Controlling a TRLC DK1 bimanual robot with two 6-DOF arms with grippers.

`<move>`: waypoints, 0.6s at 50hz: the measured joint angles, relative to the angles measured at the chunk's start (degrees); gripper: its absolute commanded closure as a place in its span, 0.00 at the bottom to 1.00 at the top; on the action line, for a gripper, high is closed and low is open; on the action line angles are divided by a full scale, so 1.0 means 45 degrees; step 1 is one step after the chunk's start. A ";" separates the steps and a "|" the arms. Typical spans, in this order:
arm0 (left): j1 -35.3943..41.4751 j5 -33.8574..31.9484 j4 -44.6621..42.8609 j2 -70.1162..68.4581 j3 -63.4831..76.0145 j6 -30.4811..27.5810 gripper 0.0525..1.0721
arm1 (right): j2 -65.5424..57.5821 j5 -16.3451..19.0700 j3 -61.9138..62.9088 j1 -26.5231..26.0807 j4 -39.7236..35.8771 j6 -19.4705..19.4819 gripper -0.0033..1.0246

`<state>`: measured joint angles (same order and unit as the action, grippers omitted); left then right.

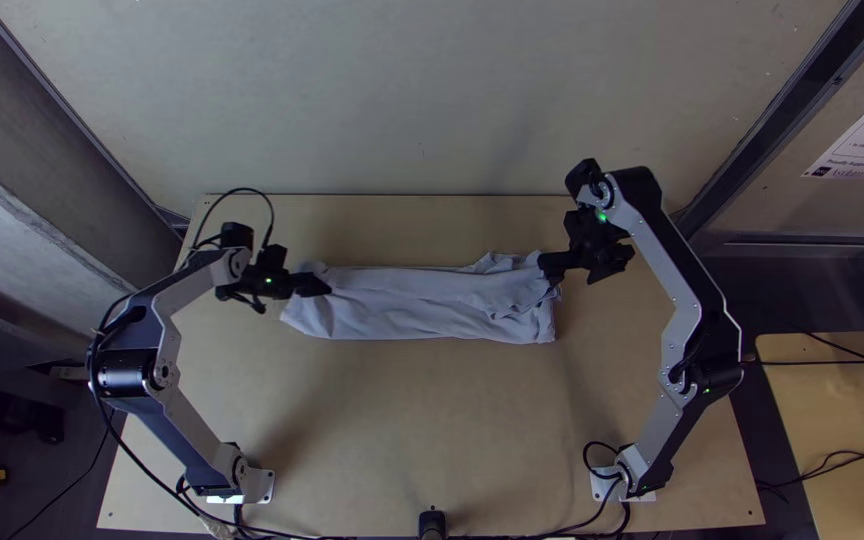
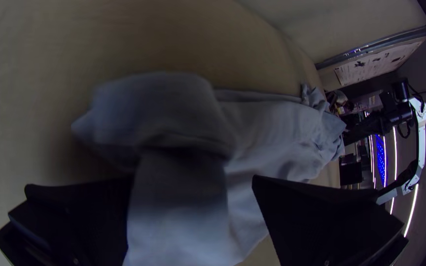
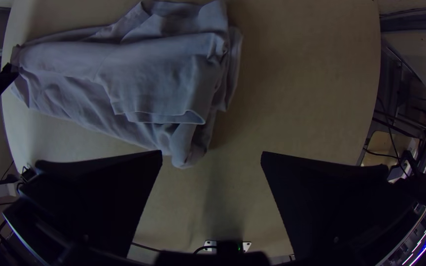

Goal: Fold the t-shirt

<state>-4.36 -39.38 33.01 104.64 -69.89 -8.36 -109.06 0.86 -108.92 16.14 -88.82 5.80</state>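
The pale grey-blue t-shirt [image 1: 412, 305] lies folded into a long strip across the table, its right end wrinkled and layered. At the strip's left end is my left gripper [image 1: 324, 286]; my right gripper [image 1: 544, 268] is at the upper right end. In the left wrist view, my left gripper [image 2: 193, 180] has its fingers apart, with a raised fold of the shirt [image 2: 178, 212] between them. My right gripper [image 3: 212, 151] stands open in the right wrist view, near the shirt's loose layered edges [image 3: 173, 93], with nothing held.
Bare tabletop [image 1: 422, 420] lies between the shirt and the table's near edge. A dark post [image 1: 432, 524] stands at the middle of that edge. Black cables [image 1: 292, 536] run along it. A wall [image 1: 422, 100] rises behind the table's far edge.
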 measured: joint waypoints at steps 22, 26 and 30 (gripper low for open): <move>0.1564 0.1957 -0.0918 0.0136 -0.0078 0.1991 0.97 | 0.0262 0.0000 0.0461 0.0151 -0.0005 0.0039 0.10; 0.1525 0.2395 -0.0578 -0.0019 -0.0121 0.1957 0.97 | 0.0287 0.0000 0.0559 0.0126 0.0000 0.0039 0.10; 0.1297 0.2977 0.0238 -0.0321 -0.0204 0.1797 0.97 | 0.0287 0.0000 0.0559 0.0039 0.0044 0.0034 0.10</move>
<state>1.48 -25.98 34.09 103.20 -70.81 -0.27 -107.77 0.86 -106.41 16.32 -88.62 5.96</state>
